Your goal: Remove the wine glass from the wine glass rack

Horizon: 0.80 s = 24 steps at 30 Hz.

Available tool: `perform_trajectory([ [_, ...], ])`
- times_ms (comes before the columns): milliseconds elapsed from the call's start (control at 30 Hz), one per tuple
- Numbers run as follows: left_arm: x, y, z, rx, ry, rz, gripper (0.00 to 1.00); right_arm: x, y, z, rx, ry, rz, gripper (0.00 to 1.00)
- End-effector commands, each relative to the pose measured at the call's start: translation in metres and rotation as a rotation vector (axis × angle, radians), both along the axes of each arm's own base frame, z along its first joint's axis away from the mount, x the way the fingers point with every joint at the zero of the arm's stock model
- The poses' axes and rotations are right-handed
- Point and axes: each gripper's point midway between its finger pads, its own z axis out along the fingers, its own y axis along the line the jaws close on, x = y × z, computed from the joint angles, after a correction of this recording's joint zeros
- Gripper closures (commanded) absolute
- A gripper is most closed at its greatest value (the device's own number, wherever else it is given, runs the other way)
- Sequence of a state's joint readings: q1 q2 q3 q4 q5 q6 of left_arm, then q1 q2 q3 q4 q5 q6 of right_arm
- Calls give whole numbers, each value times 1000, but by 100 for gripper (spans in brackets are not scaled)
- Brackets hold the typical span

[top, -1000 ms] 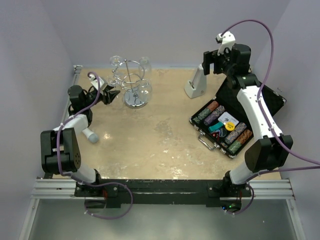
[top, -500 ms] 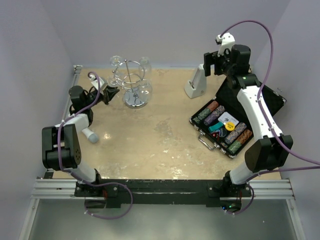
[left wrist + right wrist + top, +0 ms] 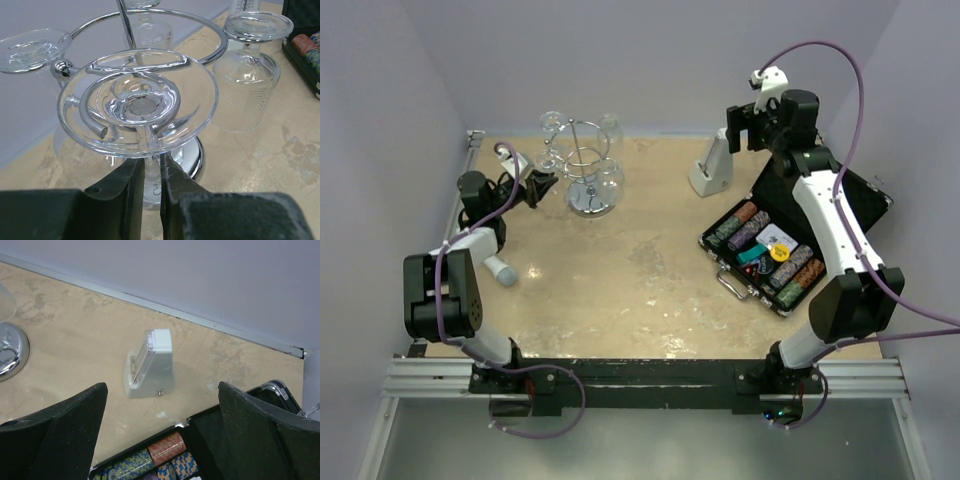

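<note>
Your left pincer [image 3: 152,162] has its two fingers [image 3: 131,192] drawn nearly together, and the thin stem of the wine glass [image 3: 137,102] stands clamped between them, just under the glass's round foot. That glass hangs upside down: its foot lies flat on top of one curled wire arm of the wine glass rack [image 3: 205,27], and you can see the curl through the clear foot. Most of the bowl below is hidden by the foot and your fingers. So the glass is on the rack, held at the stem. Behind it the rack's ring hoop circles the central post, and the shiny round base [image 3: 196,156] sits on the table [image 3: 640,290] just beyond your fingertips. Three more glasses hang around the hoop: one to the right [image 3: 245,85] with a ribbed bowl, one to the left [image 3: 32,47] showing only its foot, and one at the back [image 3: 147,32] behind the post. In the view from above, the rack stands at the far left of the table with your left arm reaching in from its left side. Your right pincer [image 3: 748,125] is well apart from all this, at the far right, raised off the table with its fingers [image 3: 65,435] spread wide and nothing between them. Below it stands a grey metronome [image 3: 150,365], and just beside that lies an open case of poker chips [image 3: 775,250].
</note>
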<state>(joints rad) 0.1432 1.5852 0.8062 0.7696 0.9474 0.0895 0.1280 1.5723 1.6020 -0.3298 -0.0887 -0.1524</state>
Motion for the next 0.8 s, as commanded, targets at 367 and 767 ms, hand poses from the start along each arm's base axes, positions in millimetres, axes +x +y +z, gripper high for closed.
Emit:
perform_trajectory([
  [367,1,3,57,25,-183,33,100,9,3,12,25,-19,1,5],
  [767,2,9,69,36,-203,42,100,13,8,3,47,-8,1,6],
])
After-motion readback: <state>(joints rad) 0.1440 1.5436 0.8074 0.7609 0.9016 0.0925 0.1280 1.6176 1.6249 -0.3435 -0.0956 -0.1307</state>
